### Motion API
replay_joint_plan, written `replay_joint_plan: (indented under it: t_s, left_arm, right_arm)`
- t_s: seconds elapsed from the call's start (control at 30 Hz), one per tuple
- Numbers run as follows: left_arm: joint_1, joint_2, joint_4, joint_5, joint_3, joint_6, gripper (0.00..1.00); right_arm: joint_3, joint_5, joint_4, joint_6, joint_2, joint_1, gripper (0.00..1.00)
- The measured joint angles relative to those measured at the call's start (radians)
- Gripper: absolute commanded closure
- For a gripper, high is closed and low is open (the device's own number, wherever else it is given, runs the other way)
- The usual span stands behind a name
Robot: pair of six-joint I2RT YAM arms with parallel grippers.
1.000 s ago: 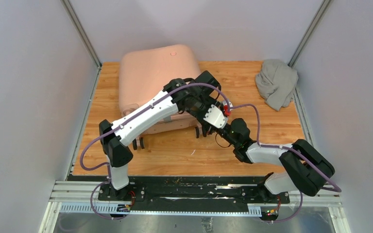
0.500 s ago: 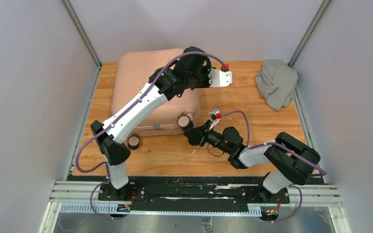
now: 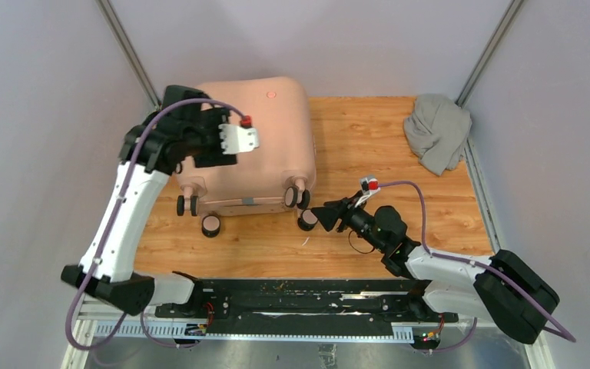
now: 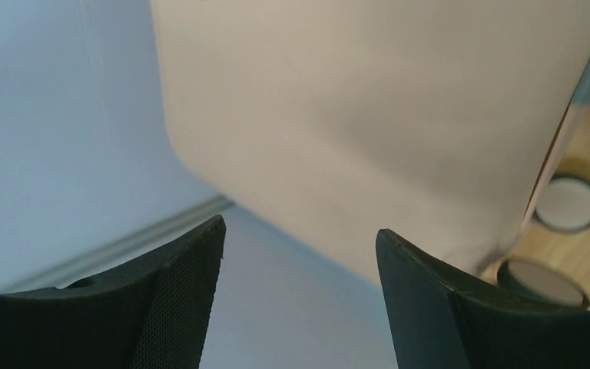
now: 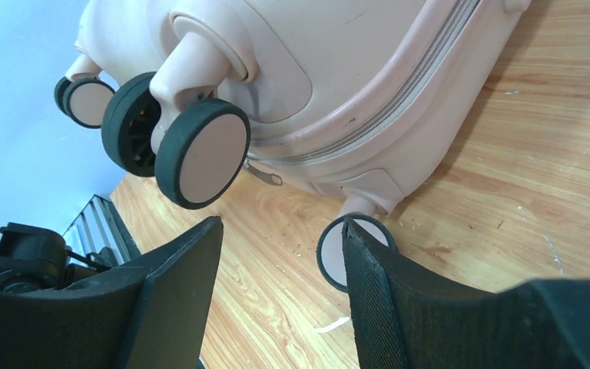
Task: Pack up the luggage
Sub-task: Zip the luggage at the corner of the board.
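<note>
The suitcase [image 3: 269,146] is a pale pink hard shell with rounded corners. It lies flat and zipped shut on the far left of the worktop [image 3: 369,154], its round emblem [image 3: 271,95] facing up and its wheels [image 3: 296,197] towards the arms.

There is one suitcase with four black wheels with pale faces, one grey cloth [image 3: 436,132] in the far right corner, and two arms.

The left pincer [image 4: 299,234] is spread wide and empty, held over the shell's left side. The right pincer [image 5: 280,234] is released too and grips nothing. It sits low, just beside the nearest right wheel; whether it touches the wheel cannot be told.
</note>
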Motion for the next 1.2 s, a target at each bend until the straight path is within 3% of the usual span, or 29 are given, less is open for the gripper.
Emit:
replay_joint_plan:
  t_s: [0.13, 0.33, 0.37, 0.43, 0.5, 0.8, 1.0, 1.2]
  left_arm:
    - [0.188, -0.146, -0.084, 0.027, -0.118, 0.132, 0.24]
    - [0.405, -0.314, -0.193, 0.026, -0.369, 0.452, 0.25]
    - [0.431, -0.315, -0.202, 0.026, -0.378, 0.49, 0.21]
    - [0.486, -0.302, -0.205, 0.028, -0.391, 0.579, 0.02]
    - [0.51, -0.288, -0.197, 0.036, -0.405, 0.651, 0.0]
    - [0.483, -0.364, -0.062, 0.196, -0.603, 0.835, 0.0]
    - [0.336, -0.414, 0.035, 0.211, -0.687, 0.789, 0.0]
    - [0.253, -0.367, 0.058, 0.19, -0.656, 0.691, 0.02]
  right_arm:
    - [0.044, 0.013, -0.134, -0.013, -0.022, 0.0, 0.37]
    - [0.077, 0.013, -0.276, -0.008, -0.008, 0.0, 0.37]
    - [0.082, 0.013, -0.295, -0.006, -0.008, 0.0, 0.36]
    - [0.094, 0.012, -0.327, 0.004, -0.009, 0.0, 0.35]
    - [0.104, 0.008, -0.353, 0.014, -0.013, 0.0, 0.34]
    - [0.198, -0.024, -0.431, 0.081, 0.008, 0.0, 0.34]
    - [0.287, -0.048, -0.466, 0.122, 0.08, -0.006, 0.34]
    - [0.431, -0.115, -0.531, 0.116, 0.18, -0.151, 0.35]
